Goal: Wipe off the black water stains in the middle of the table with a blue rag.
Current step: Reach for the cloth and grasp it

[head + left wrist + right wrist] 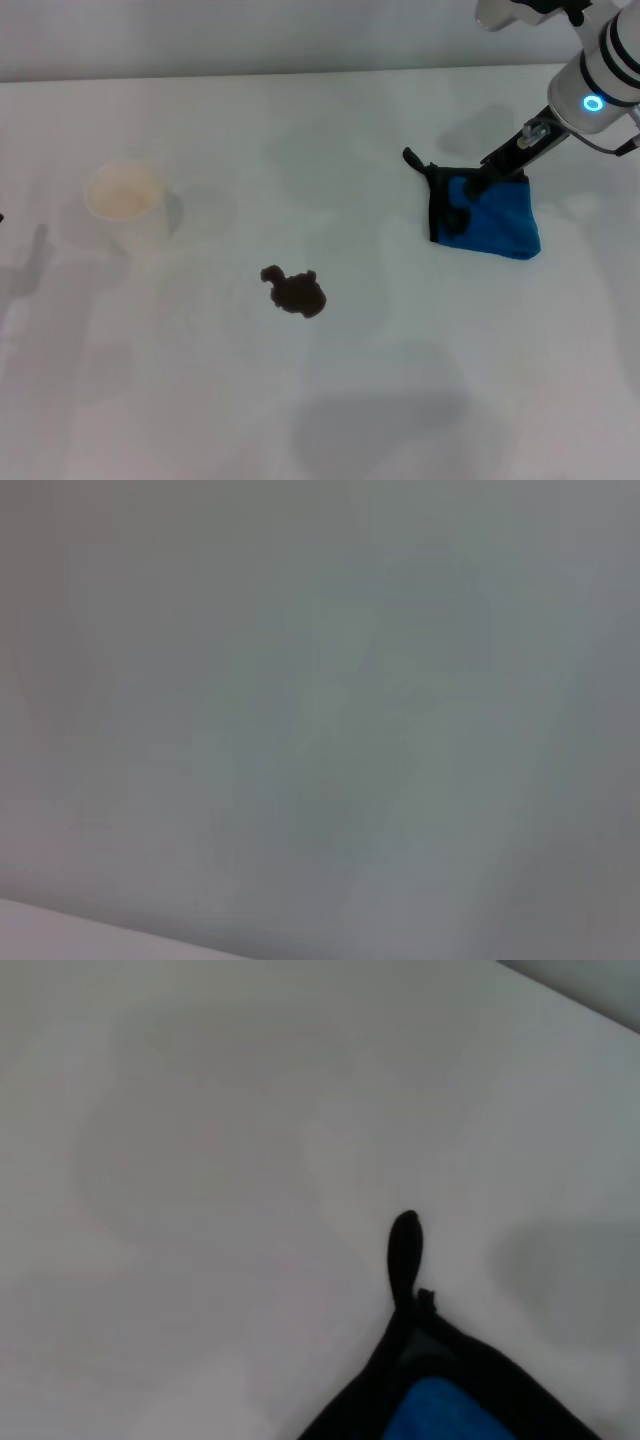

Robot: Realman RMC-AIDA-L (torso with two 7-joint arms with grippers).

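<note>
Blue rag (pixel 495 221) under right gripper (pixel 478 186), finger state unclear, possibly pinching, black water stains (pixel 296 290) well apart

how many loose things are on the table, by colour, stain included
blue: 1, the blue rag, with the right pincer over it, finger state unclear
white: 1, the paper cup
black: 1, the black water stains, a single blotch
total: 3, all on the table
</note>
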